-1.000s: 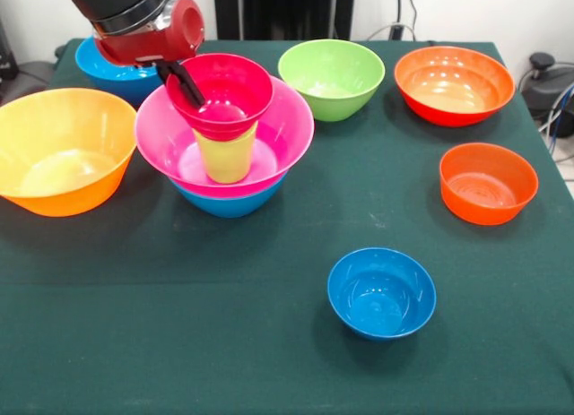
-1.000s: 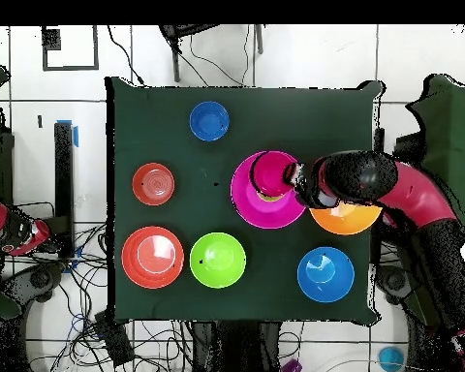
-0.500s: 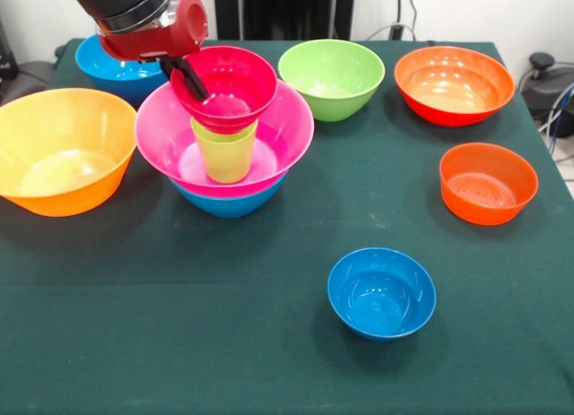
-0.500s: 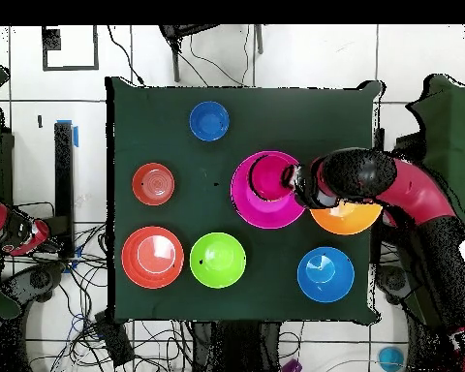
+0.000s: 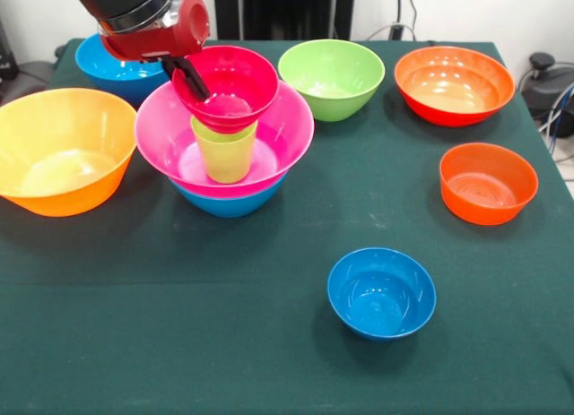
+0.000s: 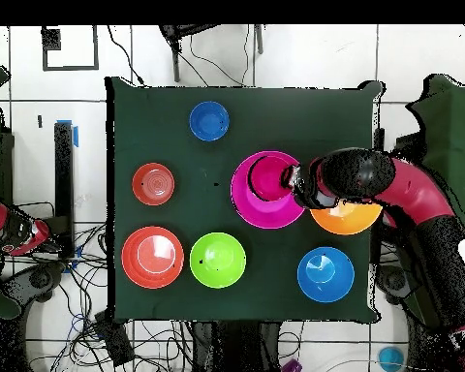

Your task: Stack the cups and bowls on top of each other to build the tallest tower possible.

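A small crimson bowl hangs just over the lime cup; whether it still touches the cup's rim I cannot tell. The cup stands upright inside the large pink bowl, which rests in a medium blue bowl. My gripper is shut on the crimson bowl's left rim, one finger inside the bowl. From overhead, the gripper sits at the right edge of the crimson bowl, within the pink bowl. The green bowl stands apart, behind and to the right of the pile.
A large orange bowl sits just left of the pile, with another blue bowl behind it under the arm. Right of the pile are a large red-orange bowl, a smaller one and a small blue bowl.
The gripper and the crimson bowl have moved back a little, so the lime cup's rim now shows beneath the bowl. The other bowls have not moved.
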Tool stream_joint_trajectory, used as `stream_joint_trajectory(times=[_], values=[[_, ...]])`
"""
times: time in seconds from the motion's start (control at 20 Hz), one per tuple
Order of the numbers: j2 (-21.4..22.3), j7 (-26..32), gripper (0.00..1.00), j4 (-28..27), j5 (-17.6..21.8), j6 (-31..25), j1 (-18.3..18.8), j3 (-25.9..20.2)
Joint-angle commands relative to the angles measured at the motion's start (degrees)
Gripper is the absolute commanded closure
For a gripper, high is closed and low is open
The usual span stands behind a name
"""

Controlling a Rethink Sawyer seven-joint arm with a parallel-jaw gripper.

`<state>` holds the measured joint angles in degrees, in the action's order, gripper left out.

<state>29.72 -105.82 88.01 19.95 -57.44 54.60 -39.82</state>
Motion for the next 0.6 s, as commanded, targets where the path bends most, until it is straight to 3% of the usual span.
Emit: stream_joint_trajectory(times=[0.05,0.6], values=[[-2.01,9.02,1.00,-2.66,5.16,-3.35,-2.33,2.84],[-4.40,9.22,1.00,-5.17,6.53,-3.72,-3.48,3.52]])
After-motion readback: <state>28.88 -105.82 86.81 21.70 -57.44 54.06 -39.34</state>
